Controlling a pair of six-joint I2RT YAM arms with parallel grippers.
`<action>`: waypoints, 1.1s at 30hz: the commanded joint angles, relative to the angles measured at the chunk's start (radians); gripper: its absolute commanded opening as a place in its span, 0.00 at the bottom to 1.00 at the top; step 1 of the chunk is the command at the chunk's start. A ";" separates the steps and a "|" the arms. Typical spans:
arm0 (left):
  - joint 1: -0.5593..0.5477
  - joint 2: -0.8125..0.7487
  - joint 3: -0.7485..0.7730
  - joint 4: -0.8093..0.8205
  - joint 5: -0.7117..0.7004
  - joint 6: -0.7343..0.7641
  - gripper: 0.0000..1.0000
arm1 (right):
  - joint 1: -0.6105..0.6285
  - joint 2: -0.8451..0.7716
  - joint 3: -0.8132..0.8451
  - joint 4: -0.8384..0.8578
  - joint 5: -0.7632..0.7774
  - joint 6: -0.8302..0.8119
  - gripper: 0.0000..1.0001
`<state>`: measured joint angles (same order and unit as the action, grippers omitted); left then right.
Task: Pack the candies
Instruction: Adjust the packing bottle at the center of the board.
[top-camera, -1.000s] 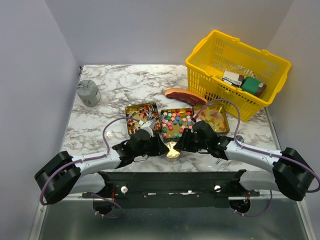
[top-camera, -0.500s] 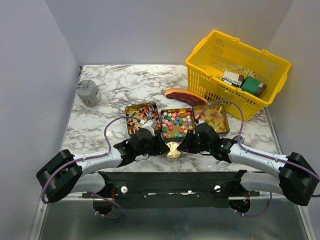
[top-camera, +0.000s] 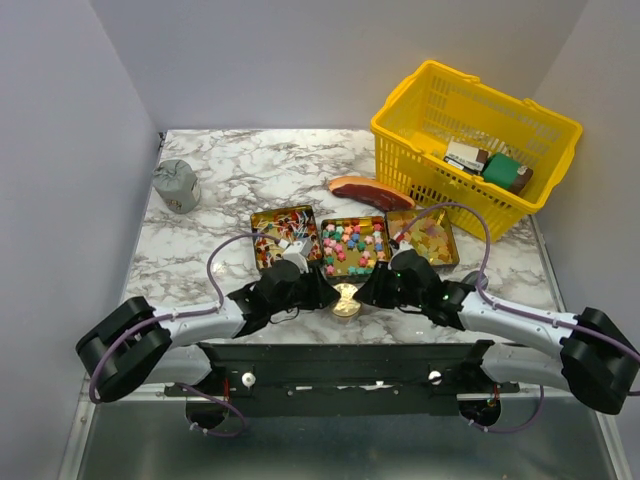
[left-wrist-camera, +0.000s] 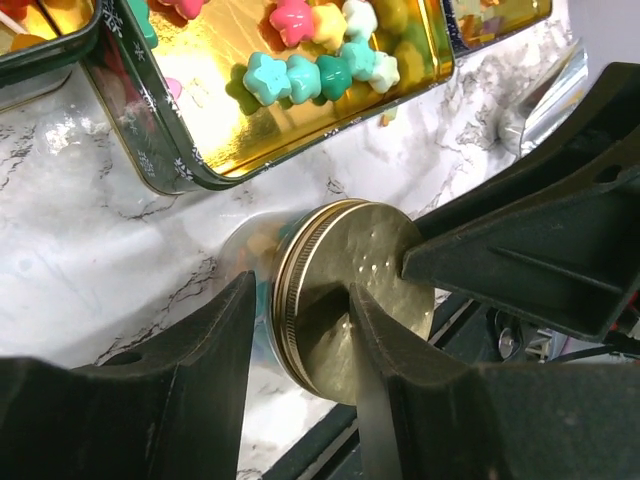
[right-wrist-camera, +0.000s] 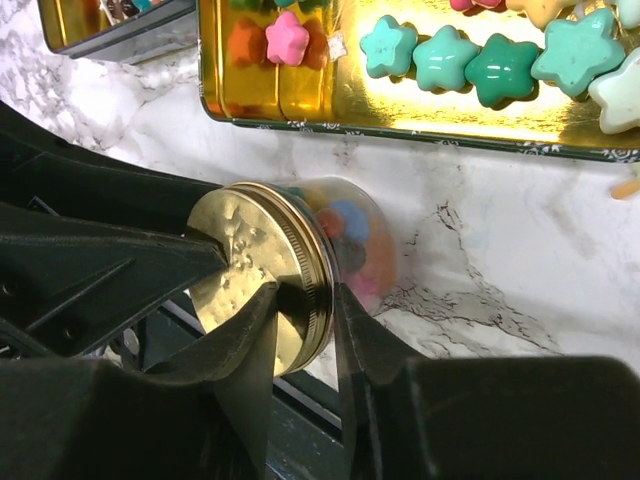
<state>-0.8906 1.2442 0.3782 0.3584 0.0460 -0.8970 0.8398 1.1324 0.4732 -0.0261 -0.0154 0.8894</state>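
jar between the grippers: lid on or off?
On. The gold lid sits seated on the clear jar in both wrist views, with candies visible inside behind it.

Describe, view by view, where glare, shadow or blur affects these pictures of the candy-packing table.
Top view: even soft light, sharp throughout; only the jar flares bright. Left wrist view: the gold tray mirrors the light; the close jaws are black and soft. Right wrist view: glare streaks the tray floor beneath the star candies, the lid shines, the marble is crisp.
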 joint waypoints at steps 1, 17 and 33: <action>-0.007 -0.021 -0.104 -0.038 -0.037 0.081 0.52 | 0.018 -0.035 -0.061 -0.100 0.037 -0.058 0.46; -0.008 -0.199 -0.101 -0.111 -0.077 0.124 0.80 | 0.085 -0.042 0.007 -0.063 -0.075 -0.168 0.64; -0.010 -0.377 -0.108 -0.300 0.144 0.095 0.85 | 0.156 0.066 0.067 -0.060 -0.021 -0.130 0.57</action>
<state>-0.8925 0.9024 0.2855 0.1226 0.0574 -0.7959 0.9859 1.1706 0.5220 -0.0750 -0.0772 0.7509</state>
